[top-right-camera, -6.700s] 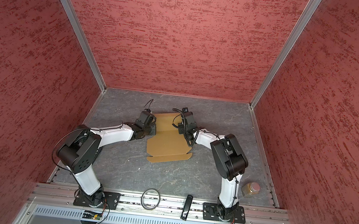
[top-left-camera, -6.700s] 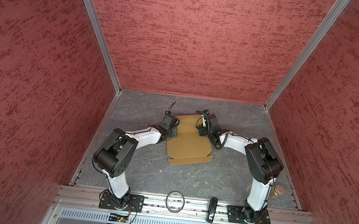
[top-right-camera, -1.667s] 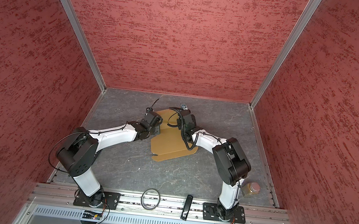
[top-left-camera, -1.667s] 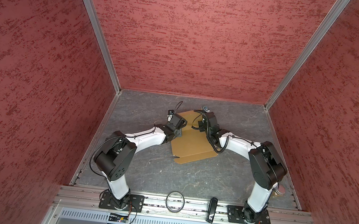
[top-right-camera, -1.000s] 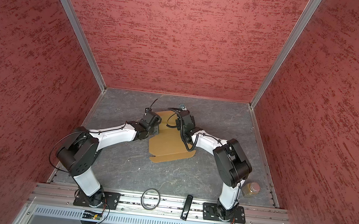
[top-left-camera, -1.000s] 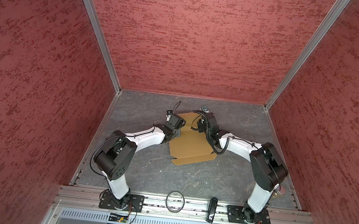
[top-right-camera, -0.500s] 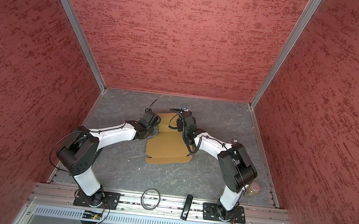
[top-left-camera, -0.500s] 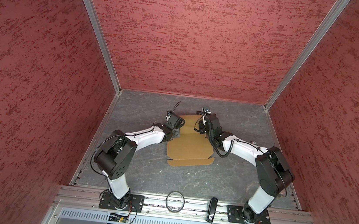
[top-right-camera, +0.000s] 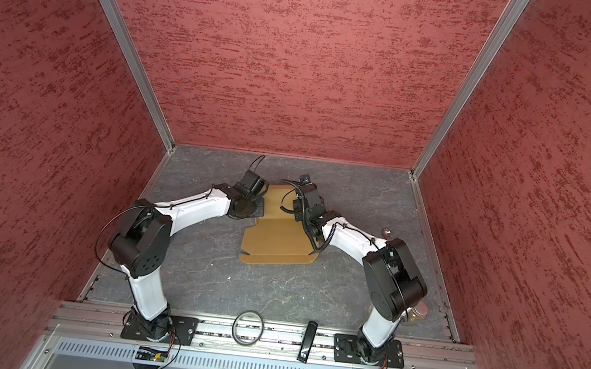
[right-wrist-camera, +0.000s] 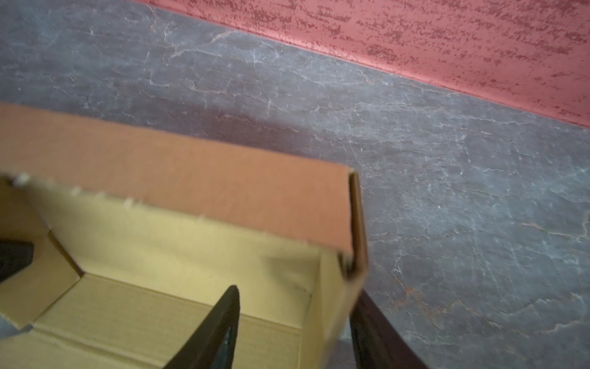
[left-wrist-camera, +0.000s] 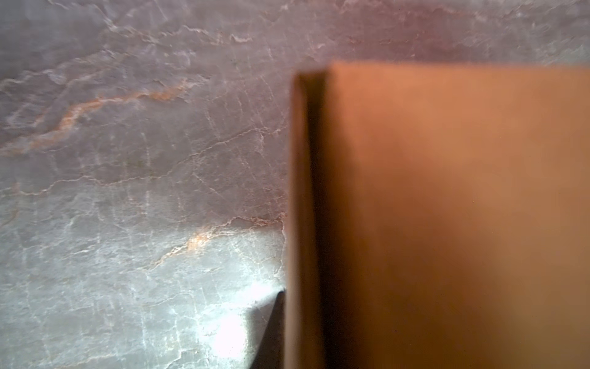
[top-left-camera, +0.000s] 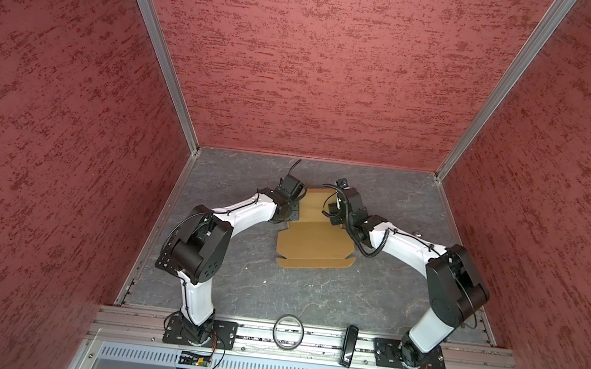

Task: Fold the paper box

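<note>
A: Position of the paper box [top-left-camera: 312,239] to be entered.

B: It is seen in both top views on the grey table [top-left-camera: 312,299], middle to far, between the two arms. At its far end, walls are stood up into a shallow tray. The near panel and its narrow flap are laid flat.

A: Tool states?

B: The left gripper [top-left-camera: 292,212] is found closed. In the left wrist view one finger [left-wrist-camera: 271,322] is set against the outer face of the left wall and the other is hidden behind cardboard, so a pinch on that wall is judged. The right gripper [right-wrist-camera: 297,292] is parted and the right wall is straddled: one finger is inside the tray and clear of the wall, the other is outside it (nothing is gripped there).

A: Handling?

B: Low weight is judged. The corrugated board is taken to be stiff across panels, weak along creases and easily dented at edges. Sliding on the smooth table is to be expected if it is pushed from one side only. Hold is best taken on an upright side wall, near the top edge and close to a corner. The flat panel is best lifted by its near flap.

A: Counts.

B: One box and two grippers are counted. Off task, one ring [top-left-camera: 288,331] and one black bar [top-left-camera: 349,345] are noted on the near rail, and one small jar [top-right-camera: 419,312] by the right arm's base.
</note>
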Available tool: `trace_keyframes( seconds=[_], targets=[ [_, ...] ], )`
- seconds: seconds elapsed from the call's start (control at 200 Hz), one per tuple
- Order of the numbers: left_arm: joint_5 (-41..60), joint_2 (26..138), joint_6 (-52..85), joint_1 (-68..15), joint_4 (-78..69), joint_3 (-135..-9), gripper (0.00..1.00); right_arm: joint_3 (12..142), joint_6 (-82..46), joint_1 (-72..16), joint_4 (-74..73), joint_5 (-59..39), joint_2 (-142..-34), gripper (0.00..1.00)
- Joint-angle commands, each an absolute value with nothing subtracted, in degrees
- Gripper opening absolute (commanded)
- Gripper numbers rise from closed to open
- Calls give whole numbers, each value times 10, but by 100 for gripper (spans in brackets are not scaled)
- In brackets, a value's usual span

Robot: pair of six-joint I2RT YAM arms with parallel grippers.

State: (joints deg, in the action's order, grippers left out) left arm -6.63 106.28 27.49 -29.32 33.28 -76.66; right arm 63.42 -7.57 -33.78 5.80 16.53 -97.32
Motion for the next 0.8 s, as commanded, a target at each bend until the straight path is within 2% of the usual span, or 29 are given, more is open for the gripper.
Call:
trace_keyframes(
  seconds=[0.0,0.446,0.797],
  targets=[
    [-28,1088,250,-280,420,-809,9,656,-98,-334,104,146,-932,59],
    [44,1204,185,-263,670,-1009,9,639,-93,-321,167,124,-818,69],
    [104,1290,135,-256,830,-1122,10,611,-81,-279,137,72,-783,70]
  ],
)
